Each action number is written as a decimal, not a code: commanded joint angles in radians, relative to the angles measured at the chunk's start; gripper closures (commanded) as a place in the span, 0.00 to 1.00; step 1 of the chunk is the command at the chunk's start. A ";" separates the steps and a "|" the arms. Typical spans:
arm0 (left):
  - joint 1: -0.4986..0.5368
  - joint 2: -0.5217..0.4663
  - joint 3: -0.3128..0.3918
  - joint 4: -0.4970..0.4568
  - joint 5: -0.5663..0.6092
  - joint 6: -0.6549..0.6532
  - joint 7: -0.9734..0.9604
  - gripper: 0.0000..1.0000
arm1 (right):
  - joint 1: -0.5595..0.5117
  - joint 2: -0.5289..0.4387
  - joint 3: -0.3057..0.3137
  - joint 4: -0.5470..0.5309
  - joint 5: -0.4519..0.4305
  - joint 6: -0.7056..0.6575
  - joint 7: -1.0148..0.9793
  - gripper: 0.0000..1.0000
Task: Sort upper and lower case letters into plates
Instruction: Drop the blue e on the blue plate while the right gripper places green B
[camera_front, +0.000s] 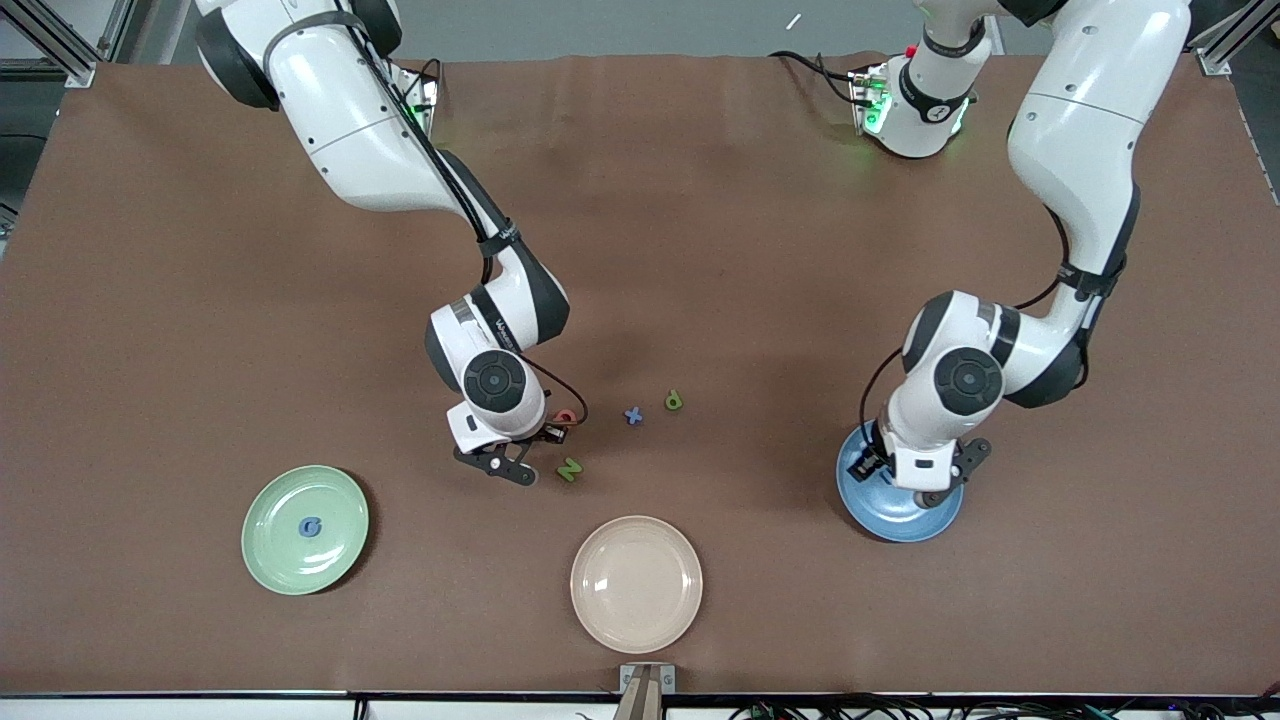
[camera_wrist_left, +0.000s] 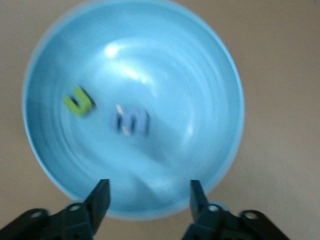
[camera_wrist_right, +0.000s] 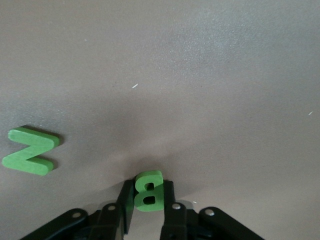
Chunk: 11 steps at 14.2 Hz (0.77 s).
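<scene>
My right gripper (camera_front: 512, 462) is closing on a green letter B (camera_wrist_right: 148, 191) on the table beside a green letter N (camera_front: 569, 468), which also shows in the right wrist view (camera_wrist_right: 30, 151). My left gripper (camera_front: 915, 488) is open and empty over the blue plate (camera_front: 880, 525). In the left wrist view the gripper (camera_wrist_left: 150, 197) hangs over the plate's rim (camera_wrist_left: 235, 100), and a green letter u (camera_wrist_left: 79, 101) and a blue letter m (camera_wrist_left: 131, 121) lie in the plate. The pale green plate (camera_front: 262, 555) holds a blue letter (camera_front: 310, 526).
A red letter (camera_front: 566, 415), a blue x (camera_front: 633, 416) and a green d (camera_front: 674, 401) lie on the brown table near the middle. A cream-beige plate (camera_front: 636, 583) sits near the front edge, between the two other plates.
</scene>
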 joint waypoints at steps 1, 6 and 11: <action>-0.089 -0.023 -0.041 0.002 0.009 -0.057 -0.044 0.00 | 0.000 -0.036 -0.012 -0.028 0.010 0.002 -0.008 0.99; -0.315 0.132 -0.041 0.214 0.002 -0.057 -0.131 0.19 | -0.044 -0.050 -0.126 0.087 -0.058 -0.150 -0.286 1.00; -0.412 0.204 -0.031 0.223 0.015 -0.049 -0.153 0.30 | -0.166 -0.043 -0.257 0.087 -0.033 -0.122 -0.653 0.99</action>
